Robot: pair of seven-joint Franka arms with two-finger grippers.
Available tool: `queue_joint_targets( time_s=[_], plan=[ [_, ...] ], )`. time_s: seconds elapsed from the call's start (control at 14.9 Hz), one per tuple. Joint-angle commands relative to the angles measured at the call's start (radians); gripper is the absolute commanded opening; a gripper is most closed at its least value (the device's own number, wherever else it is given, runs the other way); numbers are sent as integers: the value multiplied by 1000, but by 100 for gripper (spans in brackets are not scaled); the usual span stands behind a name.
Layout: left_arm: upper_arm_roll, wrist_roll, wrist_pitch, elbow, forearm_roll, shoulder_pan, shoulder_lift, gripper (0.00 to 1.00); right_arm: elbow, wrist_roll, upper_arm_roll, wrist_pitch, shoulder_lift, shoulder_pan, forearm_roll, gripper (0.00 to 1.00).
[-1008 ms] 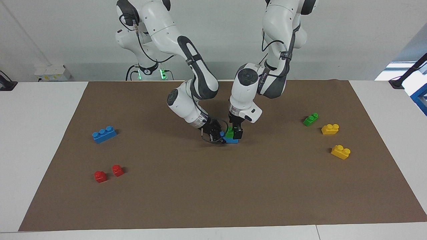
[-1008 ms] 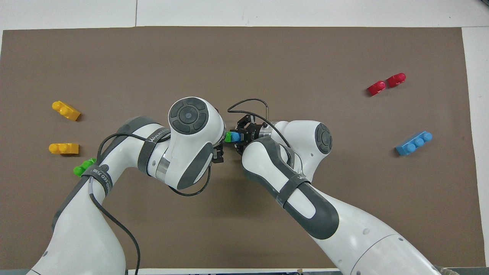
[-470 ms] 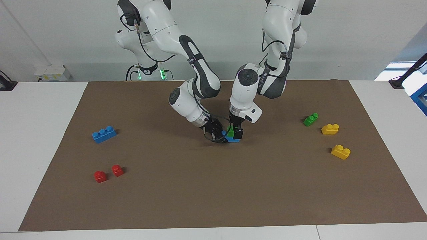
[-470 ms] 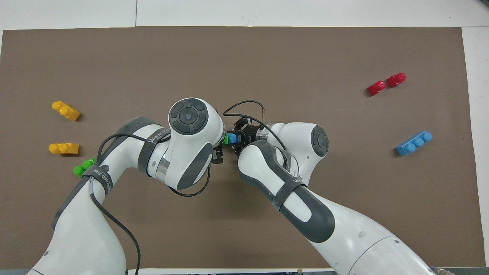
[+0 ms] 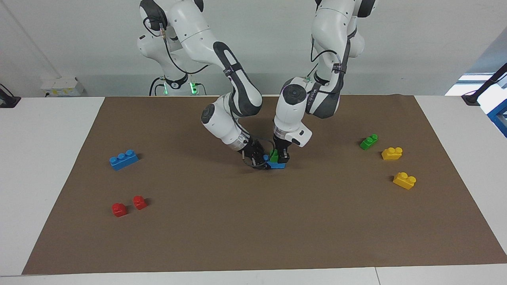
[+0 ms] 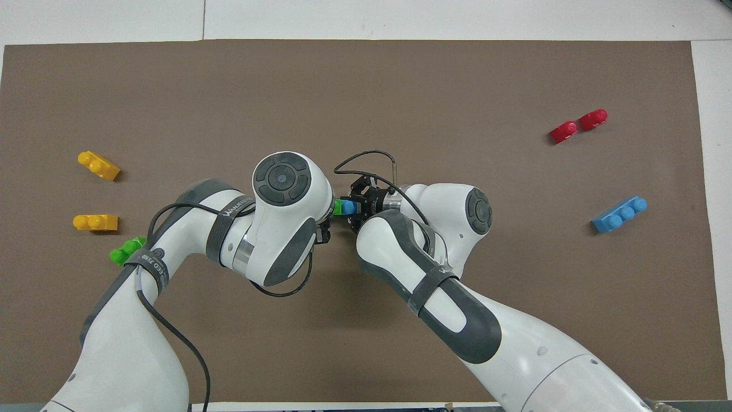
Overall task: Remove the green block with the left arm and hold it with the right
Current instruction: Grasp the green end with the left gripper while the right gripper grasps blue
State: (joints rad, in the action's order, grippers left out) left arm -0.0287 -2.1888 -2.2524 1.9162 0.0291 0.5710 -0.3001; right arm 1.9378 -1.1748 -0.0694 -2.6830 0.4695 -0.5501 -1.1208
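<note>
The green block (image 5: 273, 153) sits on a blue brick (image 5: 277, 165) at the middle of the brown mat (image 5: 253, 221). My left gripper (image 5: 279, 156) comes straight down and is closing on the green block. My right gripper (image 5: 260, 159) reaches in low from the right arm's end and is shut on the blue brick's end. In the overhead view the green block (image 6: 338, 206) and the blue brick (image 6: 349, 206) show in the gap between the two wrists. There the left gripper is hidden under its own wrist, and the right gripper (image 6: 359, 204) shows beside the brick.
A darker green block (image 5: 368, 141) and two yellow bricks (image 5: 392, 153) (image 5: 404, 180) lie toward the left arm's end. A blue three-stud brick (image 5: 124, 159) and two red blocks (image 5: 119, 209) (image 5: 139, 202) lie toward the right arm's end.
The left gripper has come down slightly; the right gripper and the green-on-blue stack have hardly moved. The right arm's elbow has hardly moved. The right grip is unchanged, but the left gripper has begun to close.
</note>
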Motion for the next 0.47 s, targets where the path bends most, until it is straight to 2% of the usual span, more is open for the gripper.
queue_joint_targets(
  time_s=[0.0,0.07,0.4],
  plan=[
    [10,-12,2,15,-18,3,38,4,-11,41,0,-23,18,-5,-39,0],
    [12,-11,4,15,-18,3,47,0,-11,43,0,-23,20,-5,-39,0],
    [10,21,78,-23,-18,-45,107,0,-11,41,0,-23,18,-5,-39,0]
  ],
)
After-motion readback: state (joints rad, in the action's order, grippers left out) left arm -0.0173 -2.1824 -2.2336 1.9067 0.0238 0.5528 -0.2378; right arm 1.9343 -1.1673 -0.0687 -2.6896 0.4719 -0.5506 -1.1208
